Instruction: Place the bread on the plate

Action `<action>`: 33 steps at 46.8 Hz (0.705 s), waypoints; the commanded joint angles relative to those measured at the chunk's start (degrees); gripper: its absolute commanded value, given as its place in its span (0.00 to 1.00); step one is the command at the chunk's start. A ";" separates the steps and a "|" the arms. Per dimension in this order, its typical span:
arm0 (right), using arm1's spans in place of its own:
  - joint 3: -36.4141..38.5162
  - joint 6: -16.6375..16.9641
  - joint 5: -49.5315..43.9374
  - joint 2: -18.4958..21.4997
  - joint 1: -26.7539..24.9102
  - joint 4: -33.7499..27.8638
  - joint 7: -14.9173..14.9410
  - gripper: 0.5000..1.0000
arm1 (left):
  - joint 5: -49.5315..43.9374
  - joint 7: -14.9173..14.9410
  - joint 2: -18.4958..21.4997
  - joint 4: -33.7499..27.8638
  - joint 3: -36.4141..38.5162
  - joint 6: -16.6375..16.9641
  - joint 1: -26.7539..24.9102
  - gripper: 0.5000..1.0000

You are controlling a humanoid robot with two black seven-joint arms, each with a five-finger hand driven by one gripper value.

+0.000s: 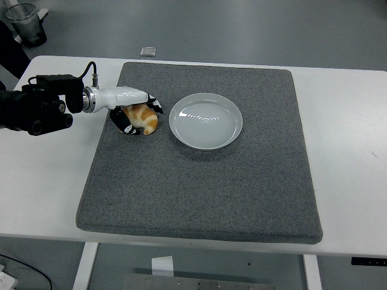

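**Left hand wrapped around the bread, plate just to its right**

I see the fingers [152, 103] of my left hand [134, 109] curled over the far side of the bread [143, 117], with the thumb hooked round its near left side, so the hand is grasping the bread from above. The bread, a golden croissant-shaped piece, looks to be on the grey mat [199, 181], though the hand hides its underside. It sits near the mat's far left corner, just left of the plate [205, 121] and not touching it. The plate is white, round and shallow, with nothing in it.

The white forearm section runs leftward from the hand to the black arm [36, 110], which comes in from the left edge over the white bench [42, 175]. A black cable loops up off the wrist joint.

The mat covers most of the middle of the bench. Beyond the bench's far edge, a small pale square object [148, 51] lies on the floor, and a clear container [24, 21] stands at the top left corner.
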 commanded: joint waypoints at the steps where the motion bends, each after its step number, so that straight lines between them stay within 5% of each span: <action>1: 0.00 0.00 0.09 0.00 0.00 0.00 0.00 0.86 | 0.08 0.08 -0.02 0.26 0.01 0.46 -0.07 0.44; 7: 0.00 0.00 0.00 0.00 0.00 0.00 0.00 0.86 | 0.08 0.08 -0.19 1.14 0.01 1.34 -0.07 0.00; 24: 0.00 0.00 0.00 0.00 0.00 0.00 0.00 0.86 | -0.09 0.08 -0.19 1.05 0.19 1.43 -0.95 0.00; 33: 0.00 0.00 0.00 0.00 0.00 0.00 0.00 0.86 | -0.97 -0.10 0.51 -0.79 0.10 0.46 -6.22 0.00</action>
